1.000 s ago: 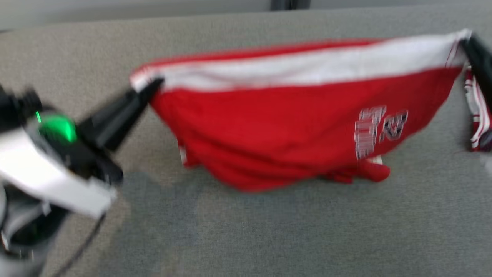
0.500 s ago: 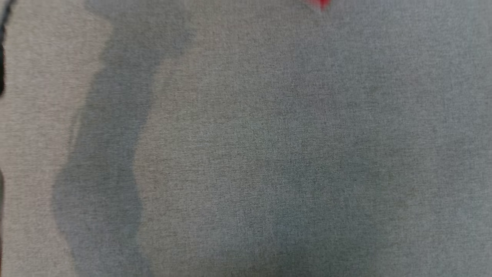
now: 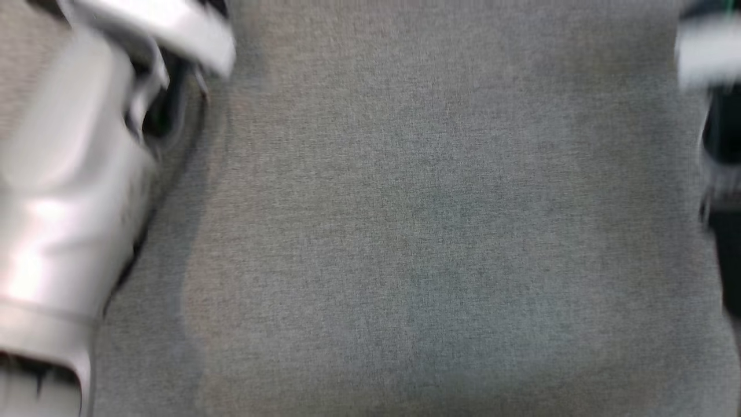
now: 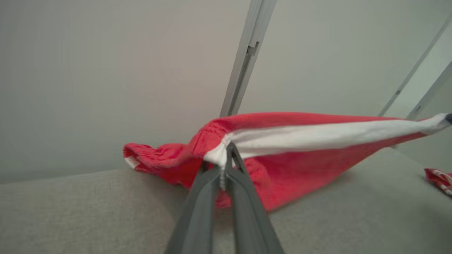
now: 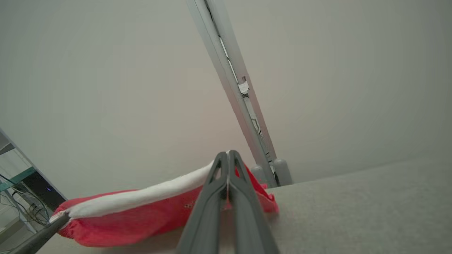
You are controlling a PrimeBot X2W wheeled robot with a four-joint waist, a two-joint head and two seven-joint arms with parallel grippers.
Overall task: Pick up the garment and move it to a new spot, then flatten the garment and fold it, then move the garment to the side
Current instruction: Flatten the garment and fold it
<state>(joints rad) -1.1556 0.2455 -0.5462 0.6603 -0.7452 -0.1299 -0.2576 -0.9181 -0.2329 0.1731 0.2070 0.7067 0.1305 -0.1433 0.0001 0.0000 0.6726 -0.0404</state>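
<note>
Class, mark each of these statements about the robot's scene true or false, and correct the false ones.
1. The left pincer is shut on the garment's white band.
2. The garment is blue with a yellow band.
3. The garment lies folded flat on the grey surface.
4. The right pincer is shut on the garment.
1. True. The left pincer is clamped on the white band of the garment.
2. False. The garment is red with a white band.
3. False. It is held up, stretched between the two pincers, with its red body sagging toward the grey surface.
4. True. The right pincer is closed on the garment's other end.
</note>
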